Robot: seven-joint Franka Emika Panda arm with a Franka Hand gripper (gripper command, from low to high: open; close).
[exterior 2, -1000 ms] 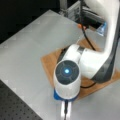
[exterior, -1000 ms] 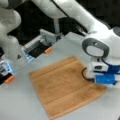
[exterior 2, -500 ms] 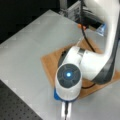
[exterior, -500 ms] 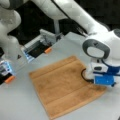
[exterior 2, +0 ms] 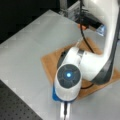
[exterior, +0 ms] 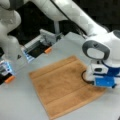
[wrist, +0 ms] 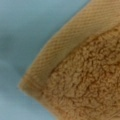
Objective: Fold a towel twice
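Orange-brown terry, the towel [exterior: 63, 86] lies spread flat and unfolded on the grey table [exterior: 22, 105], one layer, with plain woven bands running across it in a front view. At that view's left a second white arm [exterior: 11, 37] stands off the cloth, with an orange tab [exterior: 10, 79] low beside it and another orange tab [exterior: 48, 50] near a grey fixture [exterior: 46, 40] further back. At the right the Panda arm [exterior: 82, 22] reaches down, and its gripper [exterior: 101, 81], with a blue part on it, sits low over the towel's right-hand corner, at or very near the cloth. Whether the jaws are apart or together I cannot tell; the wrist body hides them. In a front view the towel [exterior 2: 48, 62] shows only around the arm [exterior 2: 87, 62], which covers most of it; a blue part of the gripper [exterior 2: 55, 96] shows at the bottom of the wrist. The wrist view looks closely at a towel corner [wrist: 82, 75]: woven border along the edge, fluffy pile inside, the table [wrist: 27, 25] to its left.
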